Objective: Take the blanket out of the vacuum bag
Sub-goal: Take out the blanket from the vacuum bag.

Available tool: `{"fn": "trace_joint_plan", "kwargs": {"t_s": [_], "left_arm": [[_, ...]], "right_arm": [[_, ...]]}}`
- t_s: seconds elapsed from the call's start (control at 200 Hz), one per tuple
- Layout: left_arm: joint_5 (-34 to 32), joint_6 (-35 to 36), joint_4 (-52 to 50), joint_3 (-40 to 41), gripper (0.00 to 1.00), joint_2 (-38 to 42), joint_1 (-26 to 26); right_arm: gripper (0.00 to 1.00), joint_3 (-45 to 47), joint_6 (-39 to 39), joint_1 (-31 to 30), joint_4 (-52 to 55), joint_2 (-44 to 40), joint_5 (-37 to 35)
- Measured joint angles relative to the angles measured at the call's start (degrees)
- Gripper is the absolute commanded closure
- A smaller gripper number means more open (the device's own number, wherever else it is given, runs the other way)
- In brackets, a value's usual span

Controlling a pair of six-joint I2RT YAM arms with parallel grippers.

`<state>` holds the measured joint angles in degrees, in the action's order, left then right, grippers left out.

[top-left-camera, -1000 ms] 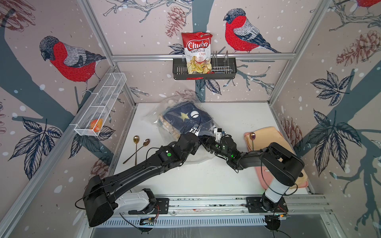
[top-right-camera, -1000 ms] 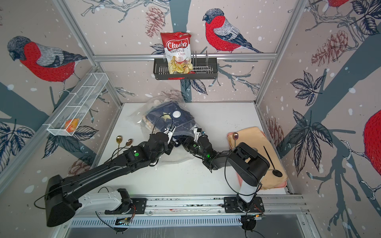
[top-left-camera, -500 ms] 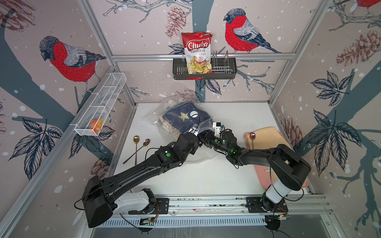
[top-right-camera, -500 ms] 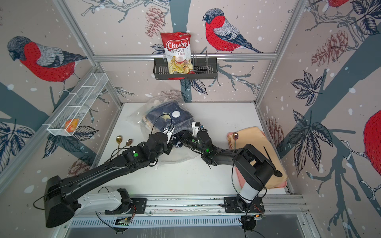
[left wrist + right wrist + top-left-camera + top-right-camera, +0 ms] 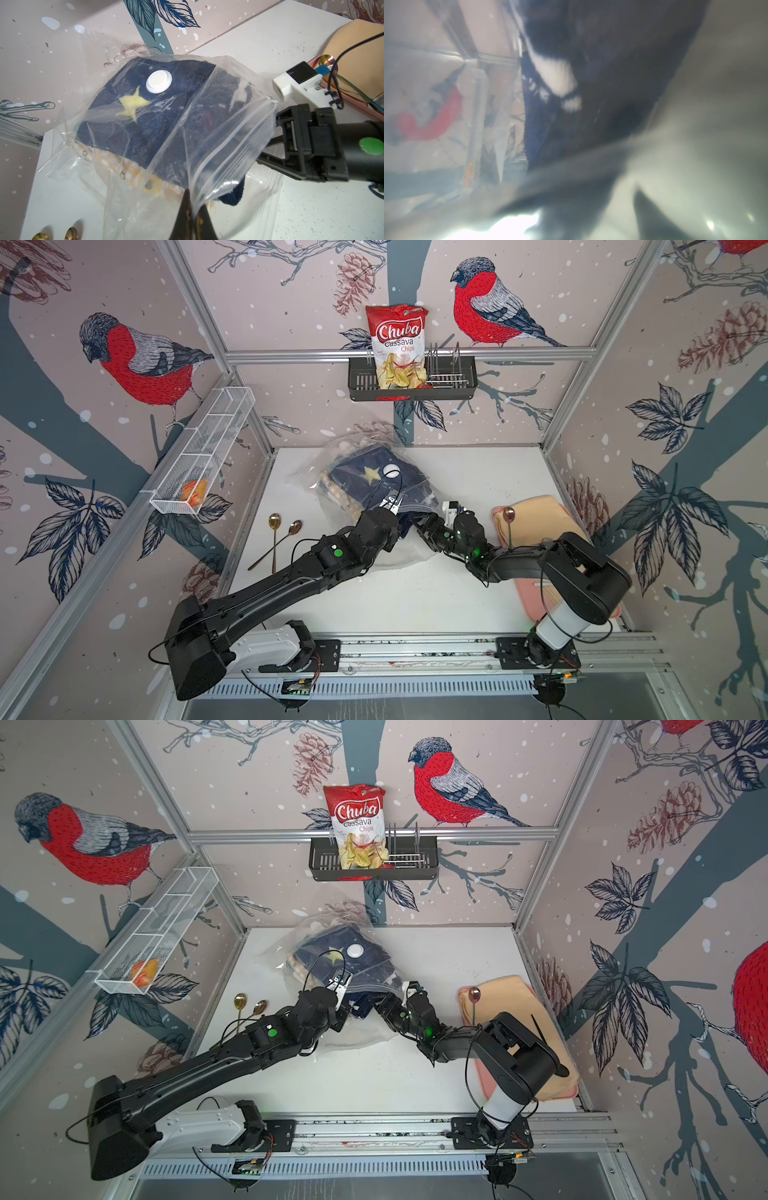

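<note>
Okay. Top views: vacuum bag [image 5: 332, 460], blanket [image 5: 409, 485] inside, just beyond left gripper [image 5: 400, 512] and right gripper [image 5: 419, 523].
Left wrist: left gripper clamped on zip edge [image 5: 228, 149], mouth held up; right gripper's jaws apart at mouth.
Right wrist: blurred, navy fleece close ahead.
Handling, my guess: blanket soft, light, bulky; film slippery. Grab protruding corner [image 5: 232, 195].

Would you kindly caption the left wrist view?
Left gripper pinches the vacuum bag by its zip edge; right gripper reaches toward the navy star blanket inside.
</note>
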<state>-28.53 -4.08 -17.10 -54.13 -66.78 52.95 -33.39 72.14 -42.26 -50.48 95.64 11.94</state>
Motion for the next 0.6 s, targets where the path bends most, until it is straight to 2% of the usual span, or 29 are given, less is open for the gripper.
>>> {"fn": "trace_joint_plan", "kwargs": {"t_s": [0.155,0.6], "left_arm": [[0.04,0.0,0.02,0.0,0.94,0.0,0.0],[2.99,-0.13,0.0,0.0,0.94,-0.92,0.0]], "right_arm": [[0.17,-5.01,-0.63,0.02,1.7,3.91,-1.38],[0.15,-7.8,-1.99,-0.11,4.81,8.57,-8.31]]}}
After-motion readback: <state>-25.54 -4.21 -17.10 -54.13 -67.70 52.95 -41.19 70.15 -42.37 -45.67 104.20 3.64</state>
